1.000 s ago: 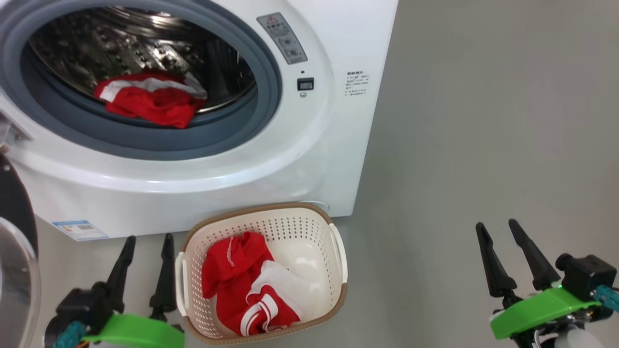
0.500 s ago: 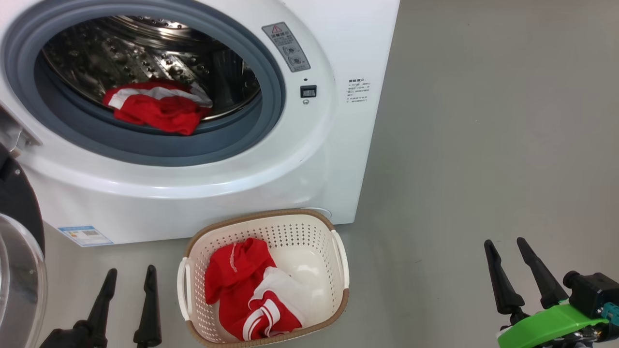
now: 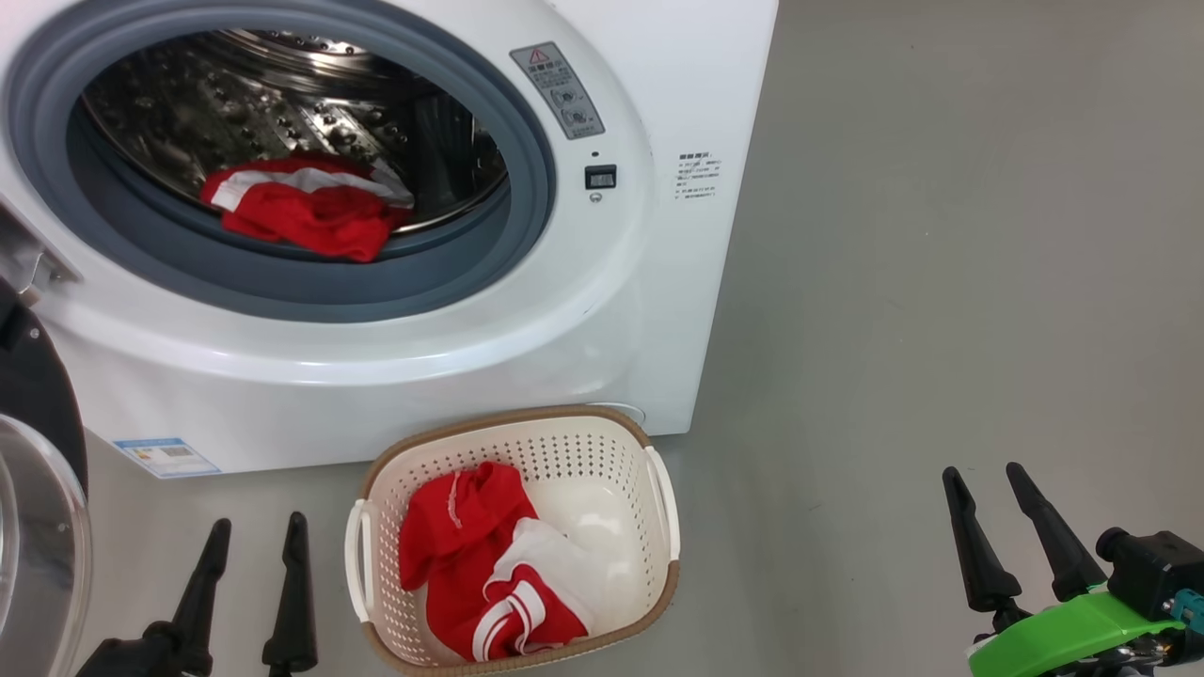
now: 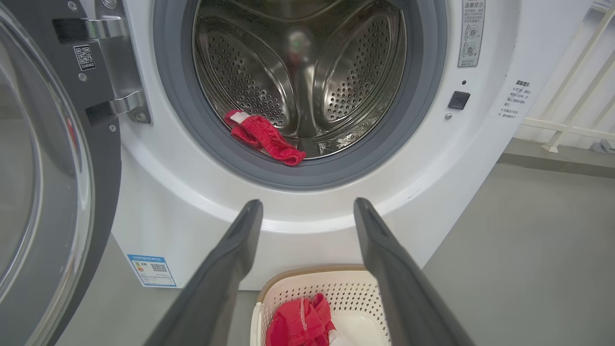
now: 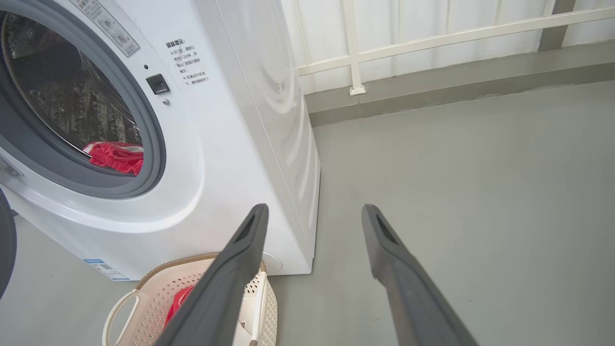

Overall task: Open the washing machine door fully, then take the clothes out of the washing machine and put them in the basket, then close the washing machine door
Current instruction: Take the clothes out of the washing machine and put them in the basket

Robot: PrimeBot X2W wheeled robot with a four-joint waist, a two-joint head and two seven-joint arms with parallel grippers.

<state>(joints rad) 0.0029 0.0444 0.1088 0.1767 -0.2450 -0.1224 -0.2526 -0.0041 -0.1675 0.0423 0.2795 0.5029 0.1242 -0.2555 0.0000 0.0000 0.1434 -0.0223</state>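
The white washing machine (image 3: 527, 357) stands with its door (image 3: 38, 527) swung wide open at the left edge; its glass bowl (image 4: 33, 182) faces me in the left wrist view. Red and white clothes (image 3: 306, 207) lie at the front of the steel drum (image 4: 298, 72). More red and white clothes (image 3: 489, 574) lie in the cream basket (image 3: 658, 574) on the floor before the machine. My left gripper (image 3: 256, 531) is open and empty, just left of the basket. Far to the right, my right gripper (image 3: 988, 480) hangs open and empty over bare floor.
Grey floor (image 3: 941, 282) stretches to the right of the machine. A white railing (image 5: 432, 38) runs along the wall behind it. The open door takes up the room at the left.
The head camera shifted between the oldest frame and half a second ago, so the machine and basket sit lower and both grippers drop toward the bottom edge. Since then nothing has moved.
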